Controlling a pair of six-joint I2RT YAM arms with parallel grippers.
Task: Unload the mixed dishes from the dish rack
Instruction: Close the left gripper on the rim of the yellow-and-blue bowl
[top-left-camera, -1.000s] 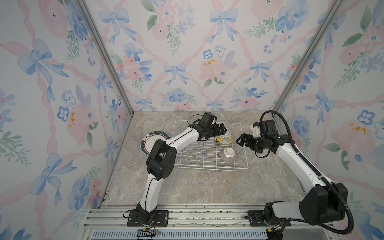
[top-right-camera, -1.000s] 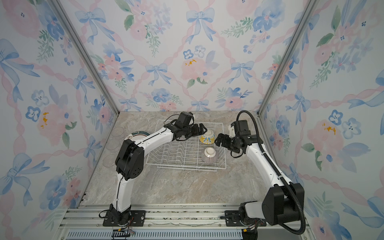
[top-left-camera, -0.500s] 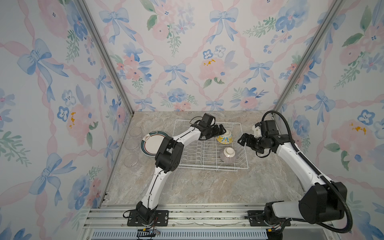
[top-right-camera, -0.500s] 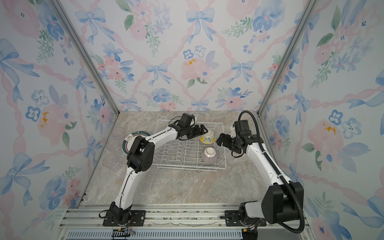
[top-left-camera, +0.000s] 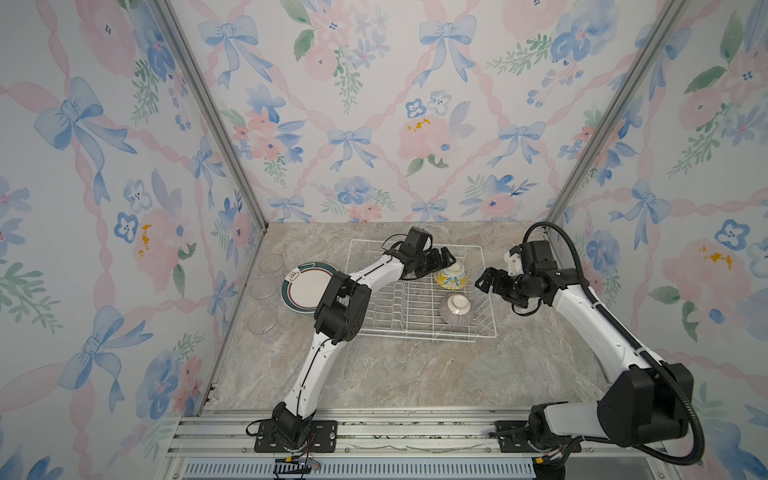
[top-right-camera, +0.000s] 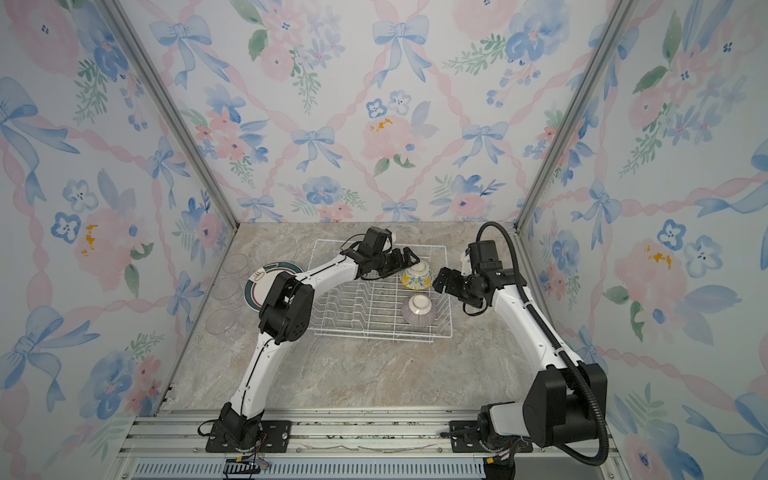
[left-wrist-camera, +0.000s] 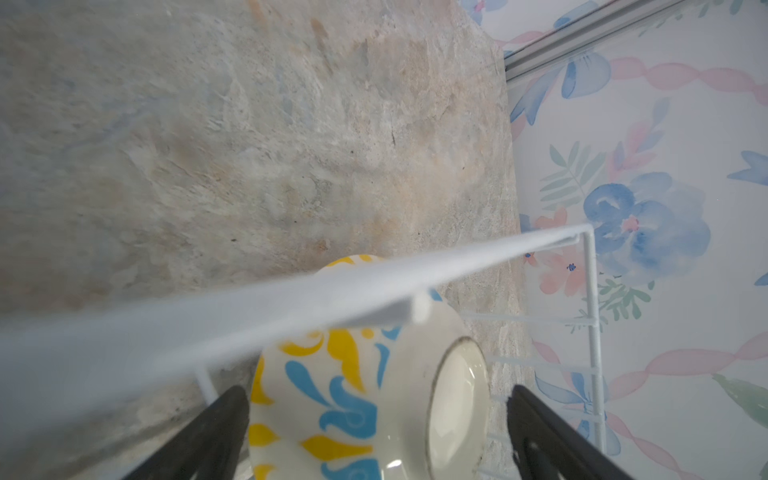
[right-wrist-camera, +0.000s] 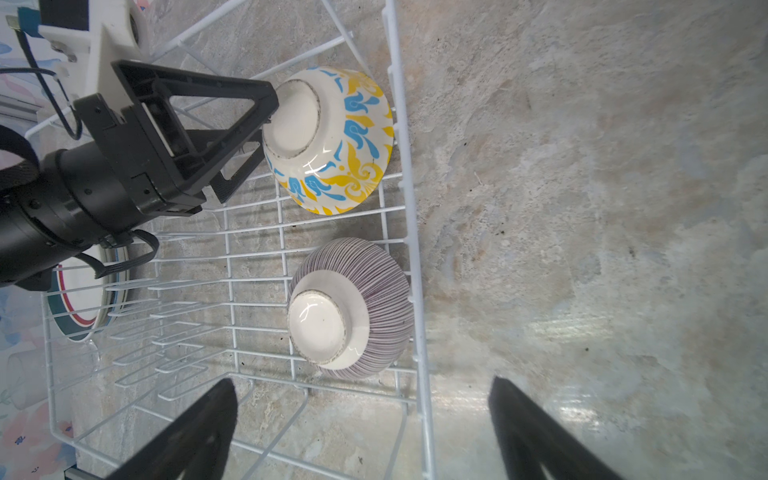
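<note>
1. Left wrist view is showing the left pincer (left-wrist-camera: 376, 399) spread wide, its two fingers straddling the yellow-blue bowl (left-wrist-camera: 353, 395). I cannot tell whether either finger is touching it.
2. That bowl is lying foot-up and tilted in the far right corner of the dish rack (right-wrist-camera: 409, 208). Its rim is leaning toward the side wire, which is probably why the pincer is coming in sideways and low under the top rail.
3. The striped bowl (right-wrist-camera: 353, 307) is sitting upside down just beside it, also against the rack's right side and clear of the left pincer.
4. The right pincer (right-wrist-camera: 362, 384) is hanging wide and empty over the rack's right rim near the striped bowl. It is looking placed to take that bowl without crossing the other arm.
5. In a top view, the stacked plates (top-left-camera: 307, 286) and the clear glass cups (top-left-camera: 262, 322) are resting on the tabletop (top-left-camera: 415, 374), left of the rack, so the prong rows are standing bare.
6. Judging by this, only the two bowls are waiting to come out. The glazed, curved wall may be slipping between flat fingers unless the closing is centred.
</note>
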